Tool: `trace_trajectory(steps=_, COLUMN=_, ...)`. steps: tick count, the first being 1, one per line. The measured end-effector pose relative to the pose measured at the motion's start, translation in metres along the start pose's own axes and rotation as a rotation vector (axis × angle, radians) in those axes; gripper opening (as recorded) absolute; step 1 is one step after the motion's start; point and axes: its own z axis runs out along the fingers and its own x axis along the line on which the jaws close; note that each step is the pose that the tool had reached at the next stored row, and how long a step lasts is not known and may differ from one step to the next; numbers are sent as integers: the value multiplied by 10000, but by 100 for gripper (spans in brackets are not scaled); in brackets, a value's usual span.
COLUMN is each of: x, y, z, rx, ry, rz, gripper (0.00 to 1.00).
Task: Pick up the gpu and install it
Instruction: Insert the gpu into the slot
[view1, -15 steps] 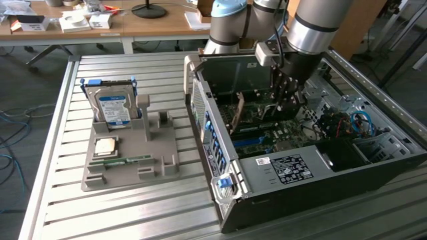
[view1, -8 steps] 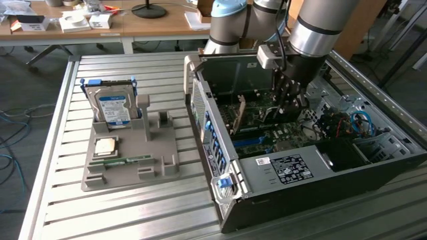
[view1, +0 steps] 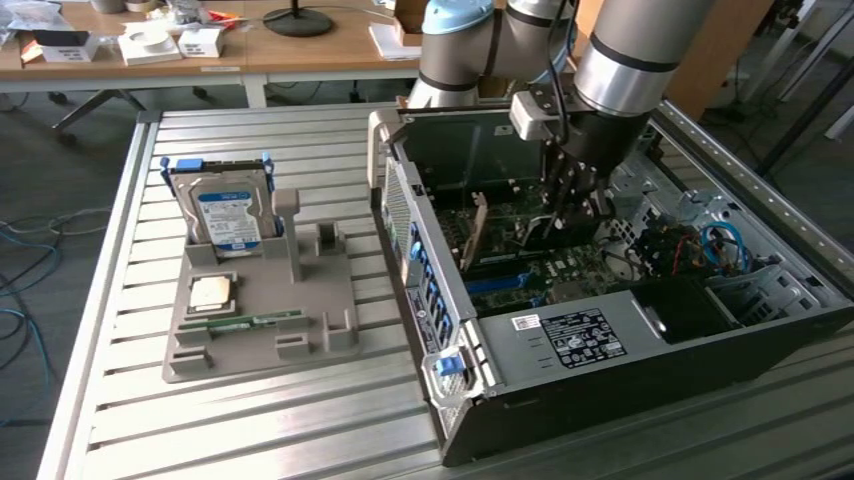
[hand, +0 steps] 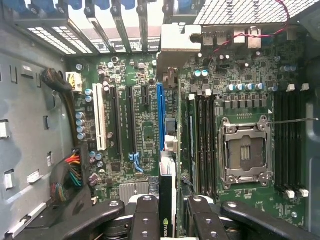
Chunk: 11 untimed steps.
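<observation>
My gripper (view1: 579, 212) reaches down into the open computer case (view1: 601, 330). In the wrist view the gripper (hand: 172, 206) is shut on the gpu (hand: 169, 150), which I see edge-on as a thin card running away from the black fingers (hand: 147, 212). Its silver end bracket (hand: 180, 42) sits near the case's rear slot openings. The card stands just beside the long blue slot (hand: 160, 107) on the green motherboard (hand: 145, 125). I cannot tell whether its lower edge touches the slot.
A bare processor socket (hand: 245, 155) and memory slots (hand: 202, 140) lie beside the card, and a cable bundle (hand: 67, 172) on the other side. On the slatted table, a grey holder (view1: 267, 310) carries a hard drive (view1: 227, 215), a processor (view1: 214, 292) and a memory stick (view1: 240, 322).
</observation>
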Motion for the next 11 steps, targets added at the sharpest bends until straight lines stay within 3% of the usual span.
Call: trace_trajectory(steps=11, x=5, y=29, z=80, rx=-3, ry=17, rz=-60, gripper=26)
